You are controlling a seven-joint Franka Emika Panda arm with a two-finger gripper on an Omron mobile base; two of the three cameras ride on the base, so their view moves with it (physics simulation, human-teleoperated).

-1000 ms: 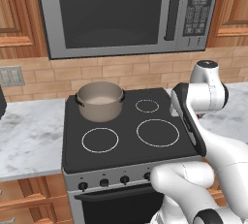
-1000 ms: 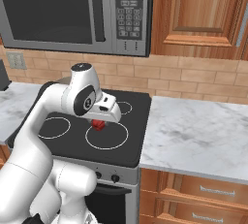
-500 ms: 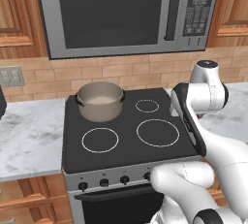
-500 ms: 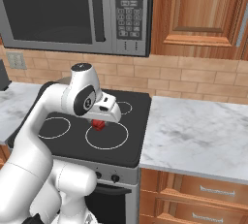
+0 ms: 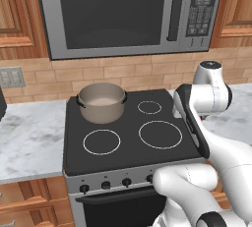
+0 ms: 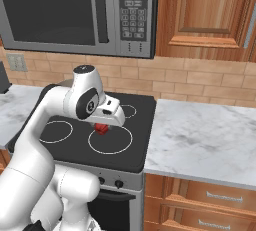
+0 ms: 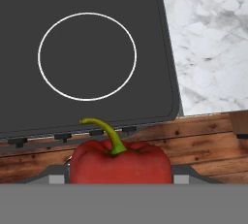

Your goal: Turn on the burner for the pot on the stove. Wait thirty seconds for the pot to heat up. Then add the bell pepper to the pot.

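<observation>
— Bell pepper (image 7: pixel 120 162) first: where is it, and what has hold of it?

— It sits in the hand (image 6: pixel 102 126), lifted above the front edge of the stove (image 5: pixel 128 145). The fingers are hidden beside it, so the closure looks like a grip on its flanks, stem up; exact opening I can't tell.

— How will it handle?

— Light, I'd judge, with a glossy, waxy skin that could slip, and hollow walls that give a little. Holding across the broad body, below the shoulders, seems safest; the stem is no place to pinch.

— Room to move?

— The pot (image 5: pixel 101 102) stands on the back left ring, well apart from the hand. Open glass lies between. The microwave (image 5: pixel 128 12) hangs above, and the pot rim and dark handles are the edges to clear. The marble counter (image 6: pixel 205 142) lies to the right.
</observation>
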